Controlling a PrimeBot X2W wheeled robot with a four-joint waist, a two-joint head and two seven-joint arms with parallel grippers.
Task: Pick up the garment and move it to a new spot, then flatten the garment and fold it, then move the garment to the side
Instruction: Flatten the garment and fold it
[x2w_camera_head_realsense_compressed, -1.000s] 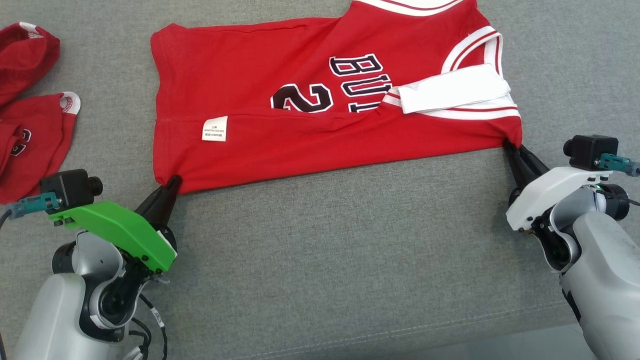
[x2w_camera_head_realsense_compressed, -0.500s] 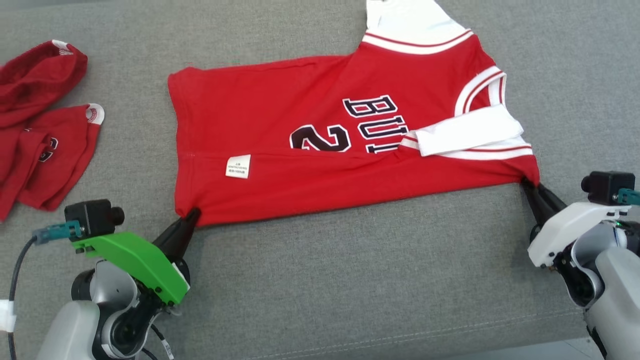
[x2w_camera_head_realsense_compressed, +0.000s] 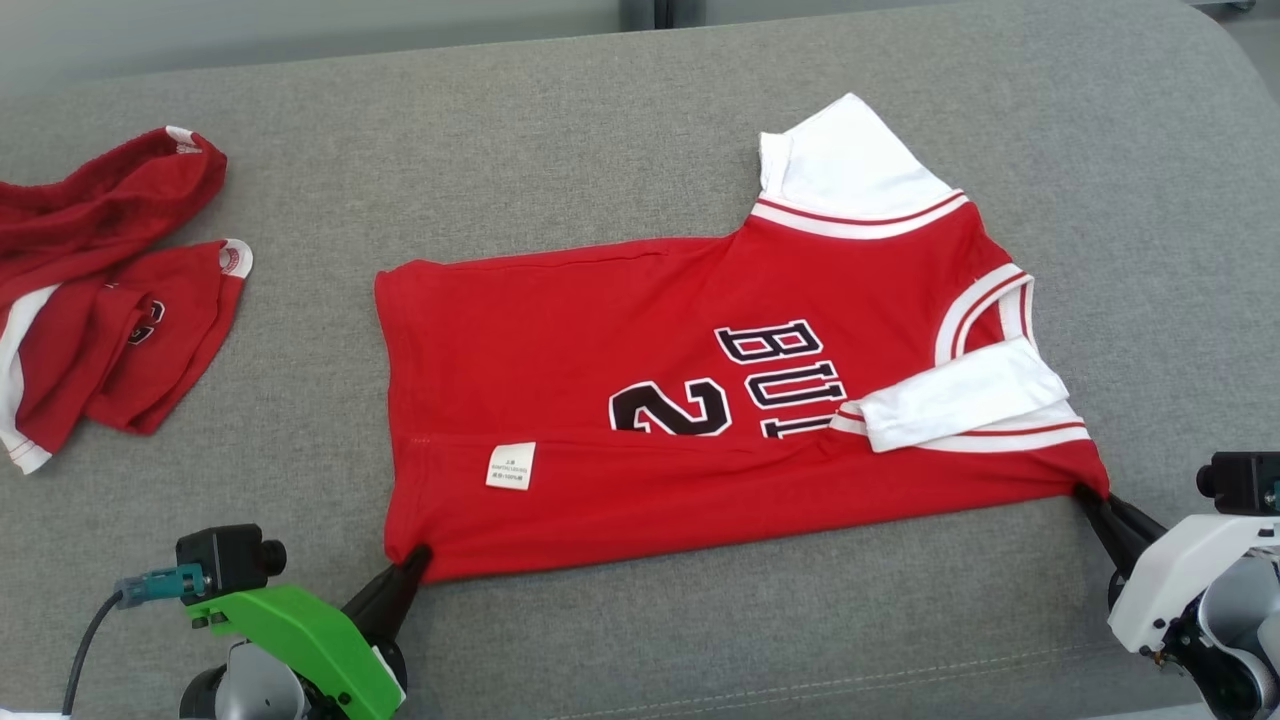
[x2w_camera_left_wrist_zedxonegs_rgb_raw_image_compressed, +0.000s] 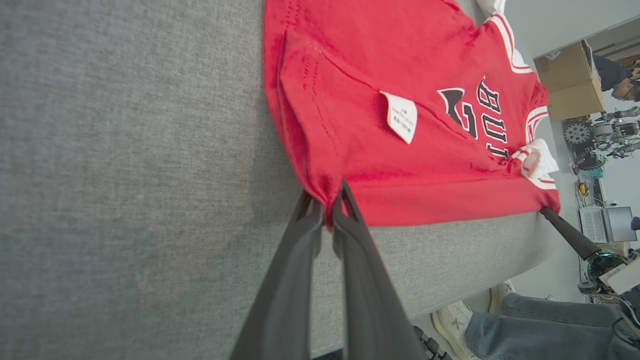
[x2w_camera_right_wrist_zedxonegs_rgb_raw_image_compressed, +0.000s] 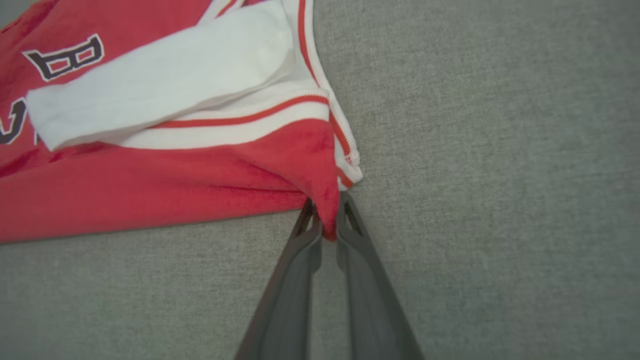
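**Head view.** The red jersey (x2w_camera_head_realsense_compressed: 620, 380) lies flat on the grey upholstered surface (x2w_camera_head_realsense_compressed: 600, 170), near the middle. Its hem is toward the robot's left and its collar end toward the robot's right. A band along the near edge is folded up over the front and carries a white care label (x2w_camera_head_realsense_compressed: 510, 466). It covers the lower part of the dark number and lettering. One white sleeve (x2w_camera_head_realsense_compressed: 960, 405) is folded across the chest, and the other sleeve (x2w_camera_head_realsense_compressed: 850, 160) points away at the far side. The left gripper (x2w_camera_head_realsense_compressed: 415, 562) is closed on the near hem corner. The right gripper (x2w_camera_head_realsense_compressed: 1087, 494) is closed on the near shoulder corner. A second red garment (x2w_camera_head_realsense_compressed: 110, 310) lies crumpled at the far left, well apart from the jersey.

**Left wrist view.** The two dark fingers (x2w_camera_left_wrist_zedxonegs_rgb_raw_image_compressed: 295, 260) meet at their tips, with a bunched pinch of red hem fabric between them. The care label is just beyond the tips. The right gripper is at the jersey's opposite near corner. Past the edge of the surface are a cardboard box (x2w_camera_left_wrist_zedxonegs_rgb_raw_image_compressed: 567, 80) and a person's leg (x2w_camera_left_wrist_zedxonegs_rgb_raw_image_compressed: 540, 320) with a pale shoe (x2w_camera_left_wrist_zedxonegs_rgb_raw_image_compressed: 452, 317).

**Right wrist view.** The jaws are narrow and clamp a small fold of red fabric at the corner, just beside the striped white trim. The folded white sleeve lies beyond, resting on the jersey front.
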